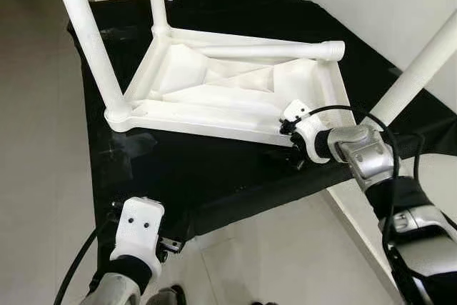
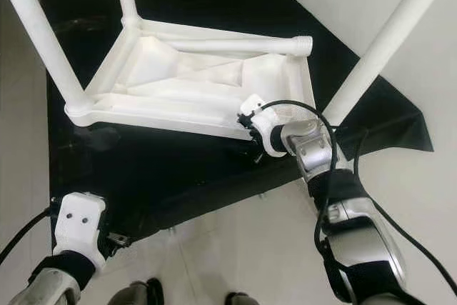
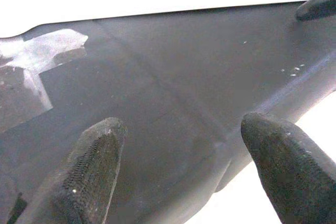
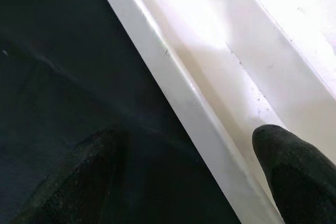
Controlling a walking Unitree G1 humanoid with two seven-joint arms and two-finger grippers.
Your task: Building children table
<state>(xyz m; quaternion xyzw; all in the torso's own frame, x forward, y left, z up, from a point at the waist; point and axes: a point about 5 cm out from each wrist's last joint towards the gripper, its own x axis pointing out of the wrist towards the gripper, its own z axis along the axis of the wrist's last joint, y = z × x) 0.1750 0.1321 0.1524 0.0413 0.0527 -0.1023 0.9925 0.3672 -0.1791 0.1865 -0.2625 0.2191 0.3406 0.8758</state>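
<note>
Fingers (image 4: 294, 171) of the right gripper (image 4: 184, 166) stand wide apart, straddling the near rim of the tabletop (image 1: 214, 83): one finger over the white plastic, the other over the black cloth (image 1: 235, 169). Nothing is clamped. The right gripper sits at the near right corner of the tabletop. The left gripper (image 3: 184, 166) is also spread wide and holds nothing; it hovers over the near edge of the cloth, well apart from the tabletop. The tabletop lies upside down on the cloth. Three legs (image 1: 89, 41) stand upright in its corners. A fourth leg (image 1: 275, 51) lies flat across the underside. Pale floor (image 1: 36, 176) surrounds the cloth.
</note>
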